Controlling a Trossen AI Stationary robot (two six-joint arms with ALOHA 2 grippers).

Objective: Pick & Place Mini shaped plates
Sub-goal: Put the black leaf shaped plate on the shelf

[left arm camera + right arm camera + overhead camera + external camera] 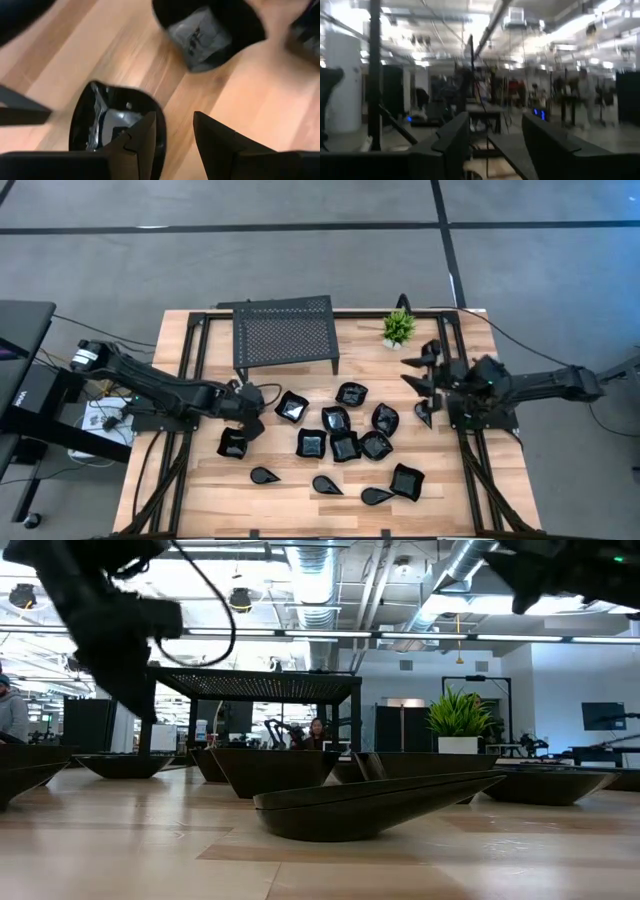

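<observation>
On the light wooden bench [200, 500]: a bunch of little shiny black plates [344, 446], spread from the middle down toward 6 o'clock. Some with wavy edges, some shaped like drops. Close together in the middle, a few touching.

Left end effector [250, 418]: at 9 o'clock of the bench, low over the wood. Open, with bare wood in the gap and nothing held. Just beside it at 7 o'clock, one wavy black plate [232, 442] lying flat on the bench. In the left wrist view, that same plate [107, 120] partly hidden behind one dark finger [142, 137]. Another black plate [291, 408] just past it at 3 o'clock.

Right end effector [418, 380]: at 3 o'clock of the bench, lifted up and looking out into the room. Open too [492, 135], nothing held. Nearest plate, a drop-shaped one [385, 418], near it toward 7 o'clock, apart from it.

At 12 o'clock of the bench: a black metal stand full of little holes [285, 330]. At 1 o'clock: a small green plant in a white pot [398, 327].
</observation>
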